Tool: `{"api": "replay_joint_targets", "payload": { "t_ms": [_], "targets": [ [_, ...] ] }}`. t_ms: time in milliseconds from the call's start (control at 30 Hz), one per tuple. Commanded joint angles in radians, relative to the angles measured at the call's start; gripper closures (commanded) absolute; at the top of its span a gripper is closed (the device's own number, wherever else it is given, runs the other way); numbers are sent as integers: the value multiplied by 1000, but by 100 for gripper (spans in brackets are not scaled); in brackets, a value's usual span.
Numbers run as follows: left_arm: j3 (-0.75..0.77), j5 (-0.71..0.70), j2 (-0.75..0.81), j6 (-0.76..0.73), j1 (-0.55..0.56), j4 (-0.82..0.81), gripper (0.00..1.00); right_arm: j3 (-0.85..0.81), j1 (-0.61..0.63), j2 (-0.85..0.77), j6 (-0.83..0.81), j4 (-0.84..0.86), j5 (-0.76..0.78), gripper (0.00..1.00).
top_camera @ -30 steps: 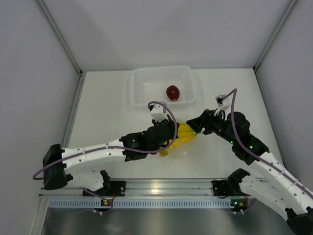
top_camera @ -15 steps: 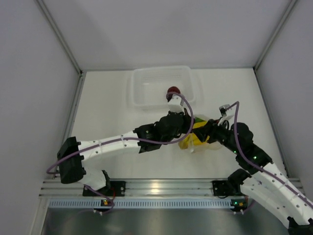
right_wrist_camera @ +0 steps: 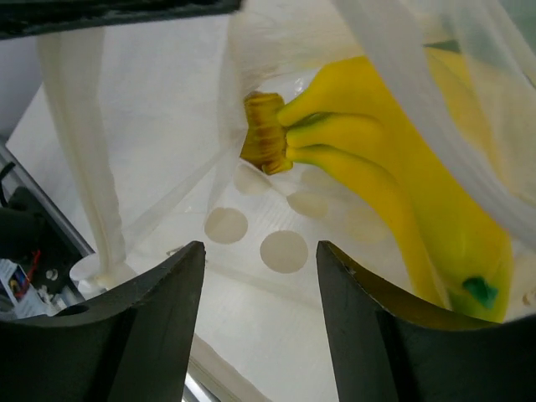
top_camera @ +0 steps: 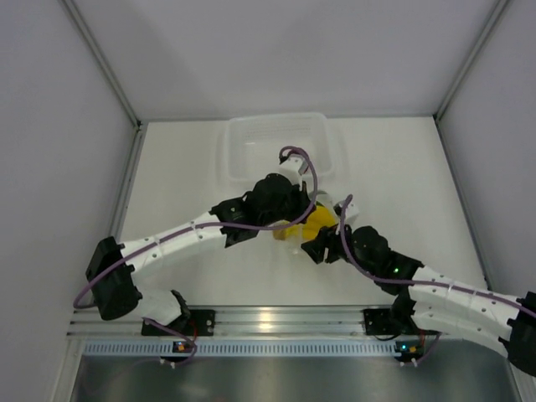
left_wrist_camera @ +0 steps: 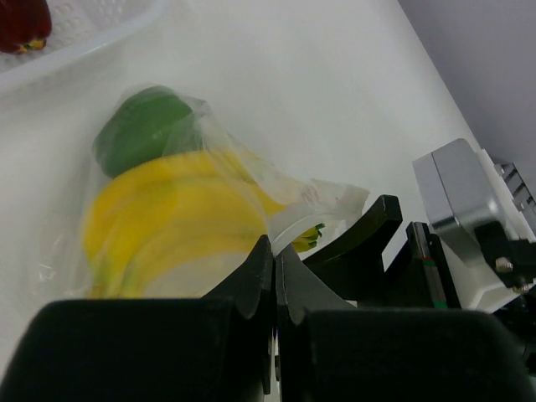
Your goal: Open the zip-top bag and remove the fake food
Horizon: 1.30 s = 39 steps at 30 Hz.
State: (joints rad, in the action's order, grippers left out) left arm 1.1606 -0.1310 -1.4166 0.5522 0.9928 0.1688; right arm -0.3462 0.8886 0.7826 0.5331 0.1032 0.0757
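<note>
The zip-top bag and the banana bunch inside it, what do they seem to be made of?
Zip-top bag: thin clear plastic film, glossy, creased, printed with white dots. Banana bunch: probably hard moulded plastic, smooth even yellow with a slight sheen.

A white table (top_camera: pixel 184 167) is being enclosed by plain pale walls (top_camera: pixel 276 50) beyond the left claw (top_camera: pixel 289 222) and to both its sides; a metal rail (top_camera: pixel 268 318) in front of it is being lit brightly.
</note>
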Motion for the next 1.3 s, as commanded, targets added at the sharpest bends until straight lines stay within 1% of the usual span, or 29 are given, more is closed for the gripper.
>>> {"api": "replay_joint_targets", "payload": {
  "t_ms": [0, 67, 100, 233, 267, 433, 533, 600, 733, 1000, 1100, 1233, 1267],
  "targets": [
    [-10, 97, -13, -41, -3, -25, 100, -47, 73, 47, -125, 166, 125, 42],
    [-10, 126, -30, -41, -2, -23, 100, -31, 82, 60, -153, 197, 177, 40],
    [-6, 166, -36, -43, -2, -26, 100, -22, 82, 61, -183, 223, 194, 40],
    [13, 226, -67, -46, -3, -25, 100, 33, 82, 40, -257, 322, 263, 39],
    [19, 232, -80, -44, -3, -26, 100, 39, 82, 37, -271, 354, 303, 39],
    [50, 283, -134, -31, -2, -25, 100, 58, 81, 58, -421, 383, 412, 39],
    [63, 295, -157, -29, -2, -25, 100, 81, 79, 98, -495, 420, 446, 40],
    [80, 300, -166, -37, -3, -23, 100, 98, 78, 128, -510, 473, 441, 40],
    [93, 303, -166, -44, -3, -23, 100, 125, 61, 185, -498, 526, 440, 40],
    [83, 298, -122, -43, -29, -23, 100, 127, 12, 319, -461, 581, 389, 40],
    [73, 295, -105, -43, -40, -23, 100, 125, -8, 362, -427, 587, 369, 37],
    [57, 301, -91, -44, -65, -23, 100, 125, -33, 394, -413, 607, 277, 29],
    [56, 303, -91, -44, -68, -23, 100, 127, -34, 406, -420, 622, 263, 28]
  ]
}}
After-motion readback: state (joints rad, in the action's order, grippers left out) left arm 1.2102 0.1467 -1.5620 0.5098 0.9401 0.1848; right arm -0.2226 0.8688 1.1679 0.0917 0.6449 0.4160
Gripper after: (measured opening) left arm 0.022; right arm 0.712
